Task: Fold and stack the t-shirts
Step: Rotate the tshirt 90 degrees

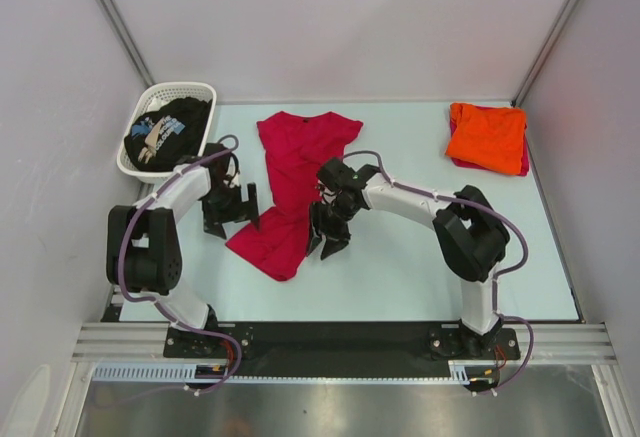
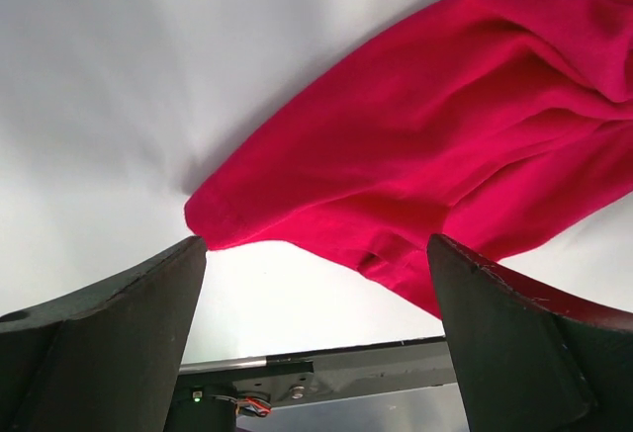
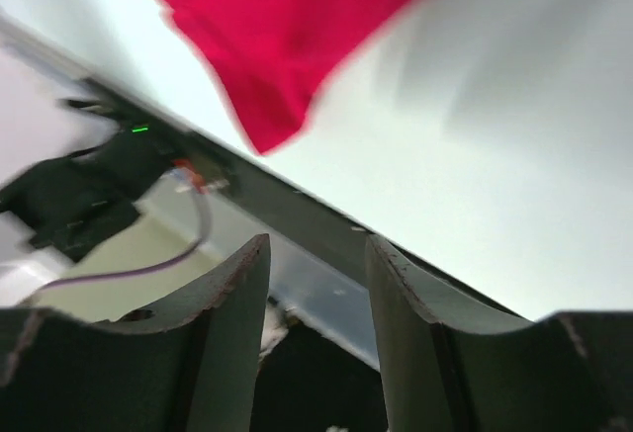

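Presently the plain crimson-red cloth t-shirt (image 1: 292, 172) lies rumpled on the pale table (image 1: 410, 267) between both arms. The left gripper (image 2: 316, 246) is spread wide and empty, with the hem just ahead of its fingers. The right gripper (image 3: 316, 242) is narrowly parted and apparently holds nothing (view blurred); the shirt's corner lies beyond its tips.

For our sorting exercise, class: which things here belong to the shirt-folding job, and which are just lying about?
Job: red t-shirt, mid-table; orange t-shirt, folded, far right; black t-shirt, in the white basket.
Lying about: white basket.
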Controlling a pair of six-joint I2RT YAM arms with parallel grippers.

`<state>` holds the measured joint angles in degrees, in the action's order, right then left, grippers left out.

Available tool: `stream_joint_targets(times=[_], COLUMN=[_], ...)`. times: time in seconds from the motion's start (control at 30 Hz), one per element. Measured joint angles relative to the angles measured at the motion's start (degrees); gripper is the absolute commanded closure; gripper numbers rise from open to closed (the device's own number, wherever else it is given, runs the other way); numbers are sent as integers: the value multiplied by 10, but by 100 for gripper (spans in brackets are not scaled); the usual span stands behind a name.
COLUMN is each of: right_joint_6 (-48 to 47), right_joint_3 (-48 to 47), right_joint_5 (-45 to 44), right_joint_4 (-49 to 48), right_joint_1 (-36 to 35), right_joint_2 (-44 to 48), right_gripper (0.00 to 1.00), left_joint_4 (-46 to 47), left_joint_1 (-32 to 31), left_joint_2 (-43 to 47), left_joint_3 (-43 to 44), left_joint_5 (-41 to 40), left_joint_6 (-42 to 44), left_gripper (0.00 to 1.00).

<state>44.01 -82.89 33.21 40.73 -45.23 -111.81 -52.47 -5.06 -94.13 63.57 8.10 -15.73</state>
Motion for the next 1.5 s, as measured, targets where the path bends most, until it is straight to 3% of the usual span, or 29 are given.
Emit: stream_joint_targets(times=[0.2,0.3,0.4,0.57,0.83,1.23,1.5], right_joint_6=[-30,-38,-35,-41,-142,-217,-259], right_joint_3=[12,47,87,108,-2,-30,-83], right_joint_5=[-158,-223,-226,-247,-350,-446,-455], right_joint_4=[64,40,-17,-69,-73,-62,-51], right_joint_1=[-62,-118,-150,-170,-257,-254,-255], right_joint_2=[60,97,105,67,-27,-27,-54], right_gripper=[52,52,52,51,51,50,50], left_joint_4=[16,28,43,45,40,33,28], left_joint_1=[0,0,1,1,1,1,1], left_joint_2=[-13,-15,-11,9,22,47,42], left_joint_3=[10,8,-5,-22,-21,-25,-25], left_joint_5=[26,42,49,51,51,41,37], left_joint_6=[11,13,12,13,14,23,25], left_gripper=[0,0,0,0,0,0,0])
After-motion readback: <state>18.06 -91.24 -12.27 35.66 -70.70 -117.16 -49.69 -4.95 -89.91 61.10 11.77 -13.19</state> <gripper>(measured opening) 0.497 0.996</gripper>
